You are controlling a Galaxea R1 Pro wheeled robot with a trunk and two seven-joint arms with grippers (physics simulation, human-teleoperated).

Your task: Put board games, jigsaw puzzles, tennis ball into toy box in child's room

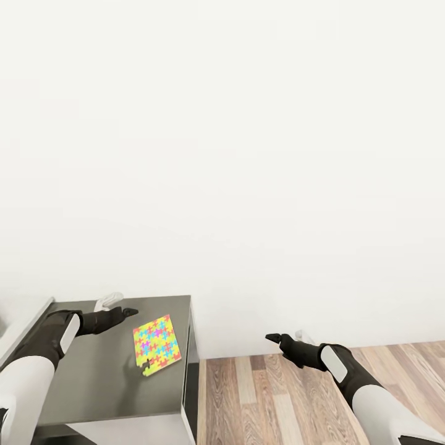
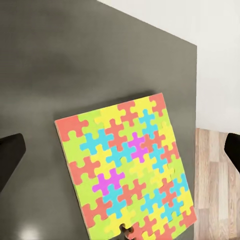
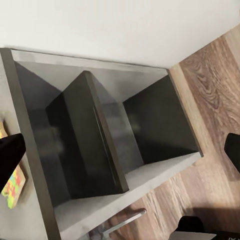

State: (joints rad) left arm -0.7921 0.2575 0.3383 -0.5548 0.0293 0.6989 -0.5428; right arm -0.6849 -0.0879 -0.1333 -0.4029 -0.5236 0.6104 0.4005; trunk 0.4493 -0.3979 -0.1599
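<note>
The left gripper [image 1: 127,311] hangs over the dark cabinet top [image 1: 93,377], its black fingertips pointing toward the puzzle [image 1: 157,343] and stopping just short of the puzzle's far left corner. In the left wrist view its two fingertips [image 2: 11,155] stand at opposite edges of the picture, wide apart, with nothing between them but the cabinet top and the puzzle [image 2: 125,172] below; it holds nothing.

The puzzle lies flat on the cabinet top, near the cabinet's right-hand edge as the head view shows it, turned at a slant to that edge. It is a thin square of interlocked yellow, green, orange, blue and pink pieces. One piece at its near edge sits slightly out of line with the rest.

The right gripper [image 1: 273,338] hangs in the air to the right of the cabinet, well apart from it, over the wood floor [image 1: 278,395] and in front of the white wall [image 1: 247,154]. In the right wrist view its fingertips [image 3: 10,155] are likewise far apart and empty. That view looks at the cabinet's open side [image 3: 110,145]: two dark compartments split by a level shelf, with a sliver of the puzzle [image 3: 12,185] showing on the top.

A pale desk top [image 1: 18,321] meets the cabinet on its left side.
</note>
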